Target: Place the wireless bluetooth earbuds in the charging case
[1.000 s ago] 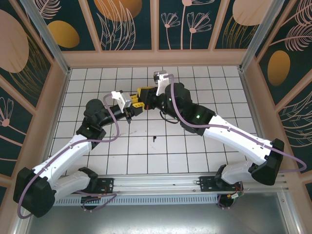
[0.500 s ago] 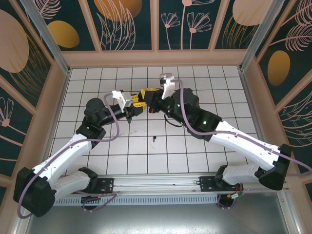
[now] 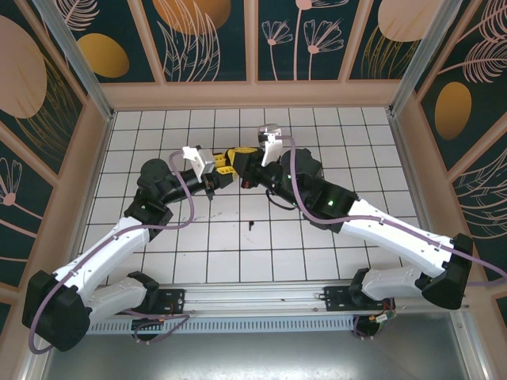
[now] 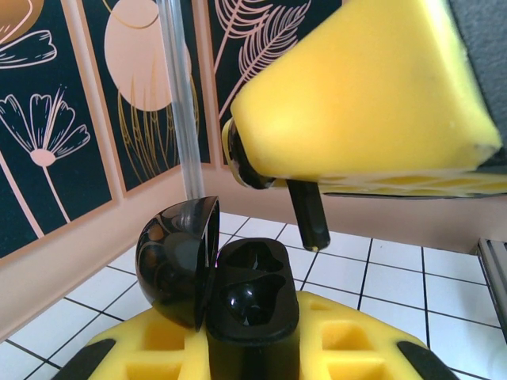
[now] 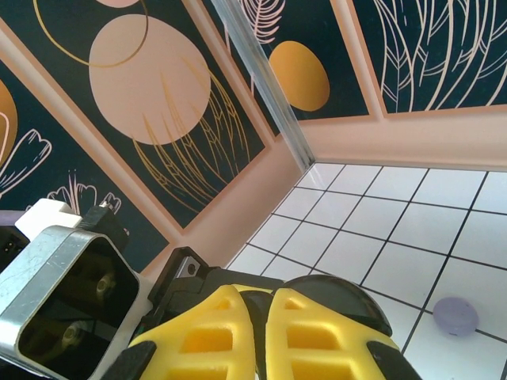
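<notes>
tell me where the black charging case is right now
Bottom centre of the left wrist view: the open black plastic charging case is clamped in the left hand, just below the short-stemmed black earbud in the right hand.

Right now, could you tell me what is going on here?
The left claw holds the black case with its lid open. The right claw holds a black earbud just above the case's wells, stem down, not yet seated. A black earbud lies loose on the table.
</notes>
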{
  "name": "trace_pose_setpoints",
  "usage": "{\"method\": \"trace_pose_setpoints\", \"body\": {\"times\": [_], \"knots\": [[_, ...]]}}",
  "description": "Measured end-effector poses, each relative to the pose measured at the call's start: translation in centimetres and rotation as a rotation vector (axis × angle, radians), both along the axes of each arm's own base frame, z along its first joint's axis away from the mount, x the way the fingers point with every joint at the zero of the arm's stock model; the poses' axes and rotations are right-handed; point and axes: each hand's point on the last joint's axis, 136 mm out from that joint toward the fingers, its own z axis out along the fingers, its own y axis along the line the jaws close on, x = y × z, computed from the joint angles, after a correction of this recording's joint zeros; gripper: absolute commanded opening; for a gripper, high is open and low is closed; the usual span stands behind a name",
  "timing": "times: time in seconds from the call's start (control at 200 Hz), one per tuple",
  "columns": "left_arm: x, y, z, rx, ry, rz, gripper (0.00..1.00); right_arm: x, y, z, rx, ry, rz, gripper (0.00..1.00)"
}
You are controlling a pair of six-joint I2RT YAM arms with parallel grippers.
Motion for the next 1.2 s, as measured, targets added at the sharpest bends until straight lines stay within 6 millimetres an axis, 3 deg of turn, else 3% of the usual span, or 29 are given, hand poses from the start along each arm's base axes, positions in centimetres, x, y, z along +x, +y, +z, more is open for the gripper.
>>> {"method": "trace_pose_setpoints", "body": {"times": [0.48,1.196], "knots": [[-0.3,-0.1,0.0,-0.002,0.007,-0.018,0.0,0.9,0.3,-0.9,-0.014,0.004,-0.036,0.04],[-0.3,0.1,0.1,-0.009,0.027,-0.007,0.0,0.6,0.4,-2.2,-0.124,-0.056,-0.011,0.02]]}}
